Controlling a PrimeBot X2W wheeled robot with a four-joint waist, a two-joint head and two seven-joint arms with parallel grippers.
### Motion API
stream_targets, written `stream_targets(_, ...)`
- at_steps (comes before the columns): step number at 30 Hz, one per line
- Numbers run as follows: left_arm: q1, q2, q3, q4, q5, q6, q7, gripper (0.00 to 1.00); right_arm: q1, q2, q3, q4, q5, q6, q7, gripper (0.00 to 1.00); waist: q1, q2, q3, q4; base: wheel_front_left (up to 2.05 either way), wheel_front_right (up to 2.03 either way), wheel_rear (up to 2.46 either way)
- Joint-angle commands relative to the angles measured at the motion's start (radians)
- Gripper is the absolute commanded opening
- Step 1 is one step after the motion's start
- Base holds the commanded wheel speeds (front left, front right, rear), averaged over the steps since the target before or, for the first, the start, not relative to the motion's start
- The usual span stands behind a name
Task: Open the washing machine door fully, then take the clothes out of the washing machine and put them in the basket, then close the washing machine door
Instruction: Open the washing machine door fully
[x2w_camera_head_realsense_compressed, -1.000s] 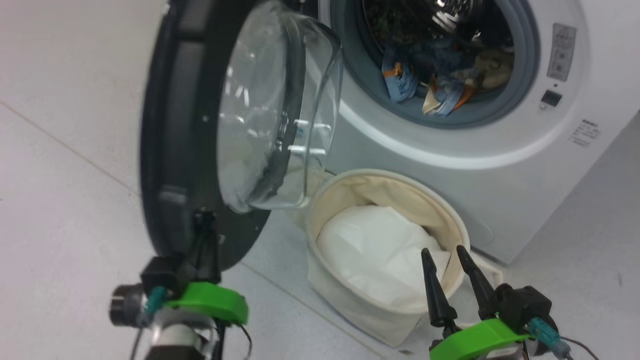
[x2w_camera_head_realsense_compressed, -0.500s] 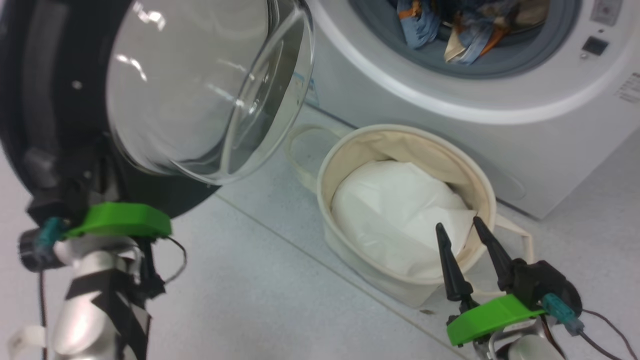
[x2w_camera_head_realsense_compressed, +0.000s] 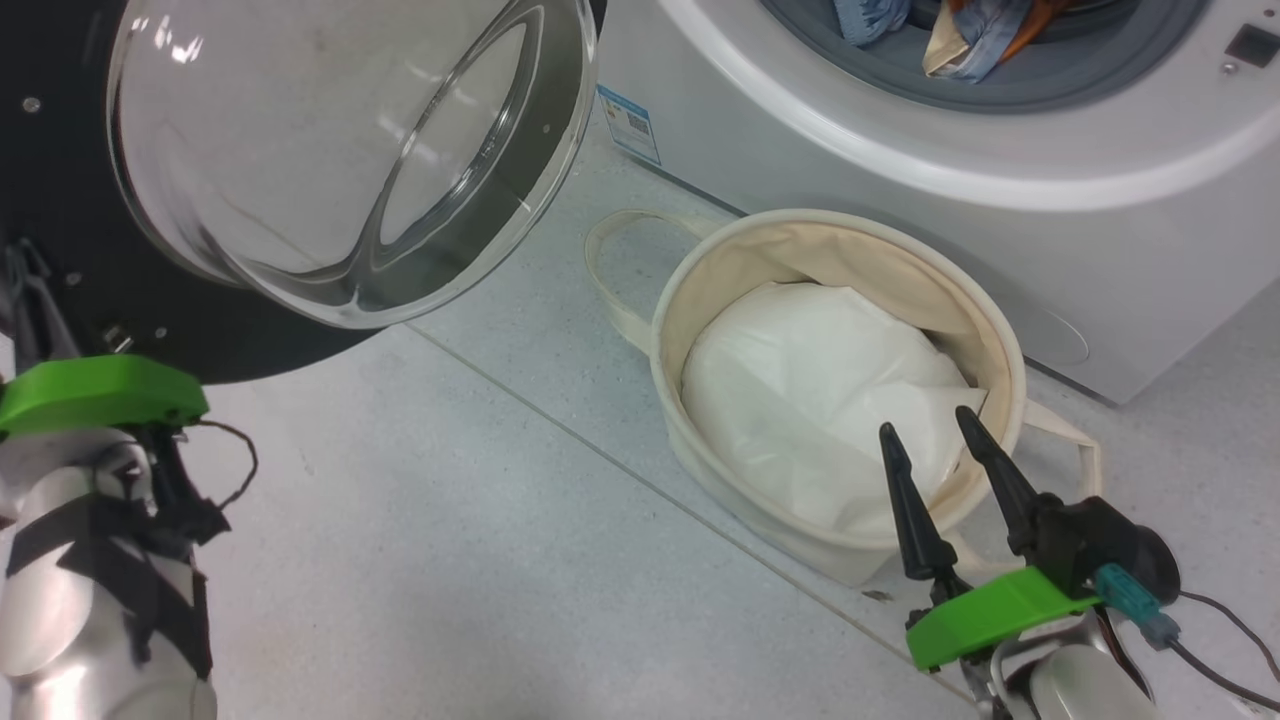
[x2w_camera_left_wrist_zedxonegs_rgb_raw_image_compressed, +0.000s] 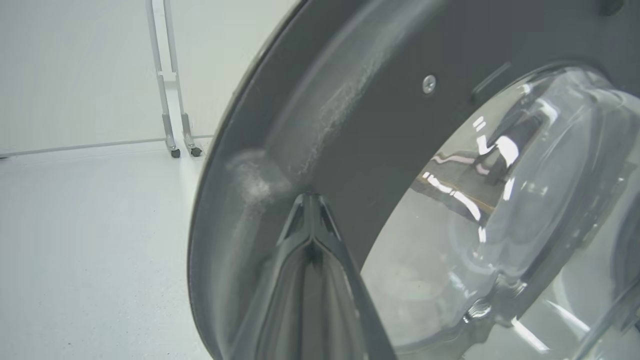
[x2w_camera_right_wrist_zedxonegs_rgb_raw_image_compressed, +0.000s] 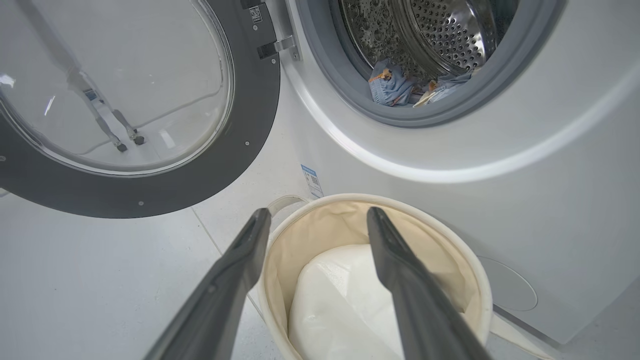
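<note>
Left gripper, pressed together, was noted against the washing machine door at 8 o'clock; stiff rim was judged safer than slippery glass.

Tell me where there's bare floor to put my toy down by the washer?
The widest bare floor lies between the washing machine door and the basket. Crowded: the basket sits close to the washing machine and is full of white stuffing, with the right tool open at its near rim.
</note>
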Motion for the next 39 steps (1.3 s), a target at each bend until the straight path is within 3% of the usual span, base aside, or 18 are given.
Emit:
stream_targets(1, -0.033, 0.053, 0.056, -0.016, -0.001, 0.002, -0.005, 0.0, -0.016, 0.002, 0.026, -0.029, 0.007, 0.008, -0.012, 1.0, 0.0, 0.0, -0.001, -0.001, 0.0, 0.0, 0.0)
stream_targets(7, -0.037, 0.033, 0.063, -0.011, 0.05, -0.031, -0.005, 0.0, -0.012, 0.009, 0.014, -0.03, 0.02, 0.008, -0.012, 1.0, 0.0, 0.0, -0.028, -0.004, 0.0, 0.0, 0.0)
stream_targets(11, 0.001, -0.011, 0.025, -0.143, 0.105, -0.085, -0.005, 0.0, -0.005, 0.04, -0.034, -0.044, 0.044, 0.008, -0.012, 1.0, 0.0, 0.0, -0.068, -0.008, 0.0, 0.0, 0.0)
stream_targets(19, 0.184, -0.059, -0.162, -0.318, 0.115, -0.176, -0.005, 0.0, 0.011, 0.099, -0.095, -0.081, 0.07, 0.008, -0.012, 1.0, 0.0, 0.0, -0.178, -0.1, 0.0, 0.0, 0.0)
stream_targets(28, 0.336, -0.061, -0.436, -0.336, -0.018, -0.166, -0.005, 0.0, 0.04, 0.13, -0.151, -0.122, 0.091, 0.008, -0.012, 1.0, 0.0, 0.0, -0.251, -0.256, 0.0, 0.0, 0.0)
stream_targets(38, 0.421, -0.061, -0.5, -0.33, 0.015, -0.157, -0.005, 0.0, 0.066, 0.134, -0.161, -0.154, 0.114, 0.008, -0.012, 1.0, 0.0, 0.0, -0.273, -0.444, 0.0, 0.0, 0.0)
stream_targets(39, 0.428, -0.061, -0.494, -0.33, 0.018, -0.148, -0.005, 0.16, 0.068, 0.134, -0.158, -0.151, 0.109, 0.008, -0.012, 1.0, 0.0, 0.0, -0.275, -0.458, 0.0, 0.0, 0.0)
